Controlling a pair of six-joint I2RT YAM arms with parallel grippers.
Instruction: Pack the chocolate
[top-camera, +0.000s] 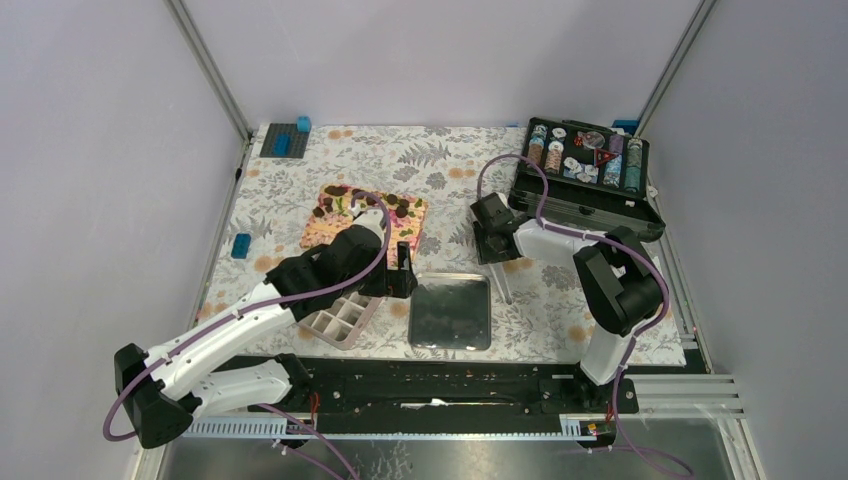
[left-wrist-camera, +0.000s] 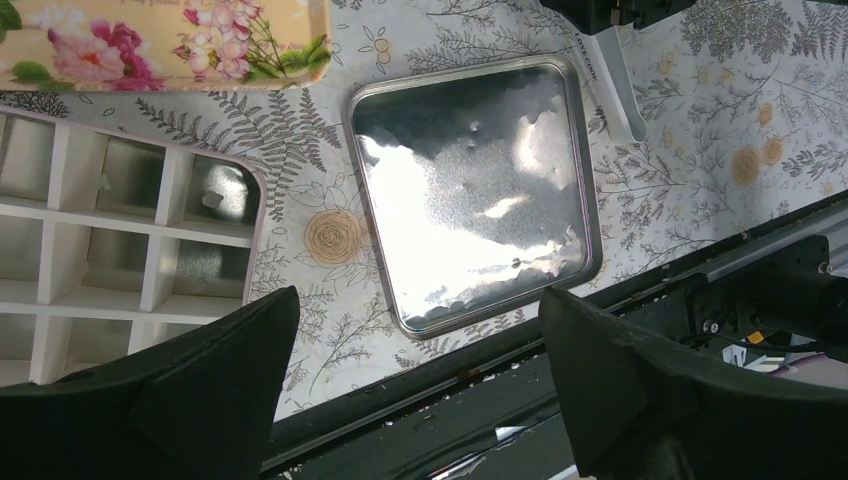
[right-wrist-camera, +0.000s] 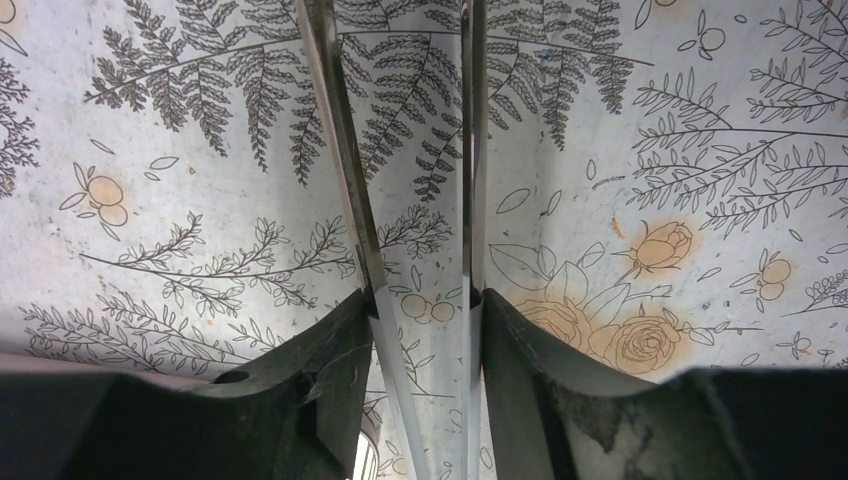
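Note:
The chocolate (top-camera: 402, 208) is several small dark pieces lying on a floral tray (top-camera: 325, 228) at the middle left. A pink gridded box (top-camera: 340, 318) sits near the front, and its white cells (left-wrist-camera: 120, 230) fill the left of the left wrist view. My left gripper (top-camera: 402, 272) hangs open between the box and a shiny metal tin (top-camera: 450, 312), with nothing between its fingers (left-wrist-camera: 240, 370). My right gripper (top-camera: 497, 250) is shut on a pair of metal tongs (right-wrist-camera: 345, 150). The tongs' arms point down at the tablecloth just right of the tin (left-wrist-camera: 470, 190).
A black case of striped poker chips (top-camera: 585, 170) stands open at the back right. A dark baseplate with blue bricks (top-camera: 283, 140) lies at the back left and one blue brick (top-camera: 241, 245) near the left edge. The black rail (top-camera: 430, 385) runs along the front.

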